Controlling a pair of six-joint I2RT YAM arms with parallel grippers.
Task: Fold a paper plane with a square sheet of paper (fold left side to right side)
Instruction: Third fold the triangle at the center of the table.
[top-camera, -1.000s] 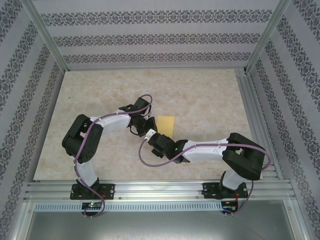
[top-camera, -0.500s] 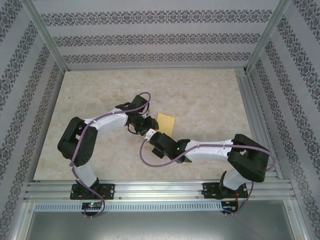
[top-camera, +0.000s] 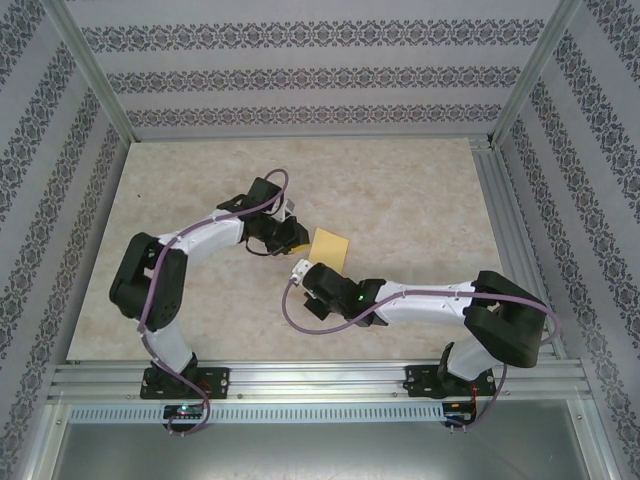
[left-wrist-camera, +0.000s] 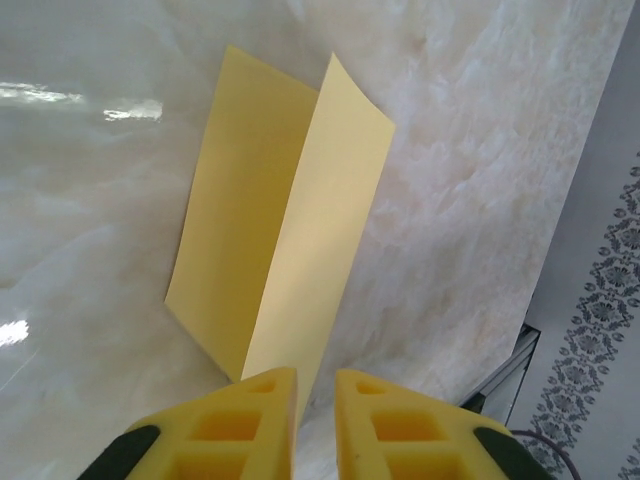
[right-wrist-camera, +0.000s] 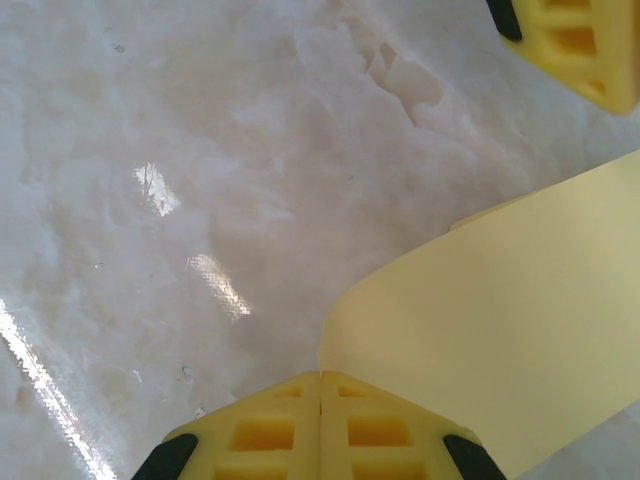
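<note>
While the right claw (right-wrist-camera: 320, 376) clenches the square sheet of paper (right-wrist-camera: 520, 340) by one edge, you see its flap raised off the surface (top-camera: 400, 190). The left claw (left-wrist-camera: 316, 378) is narrowly released.

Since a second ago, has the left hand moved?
Yes. The left hand has shifted slightly farther from the near rail, toward the table's far side.
</note>
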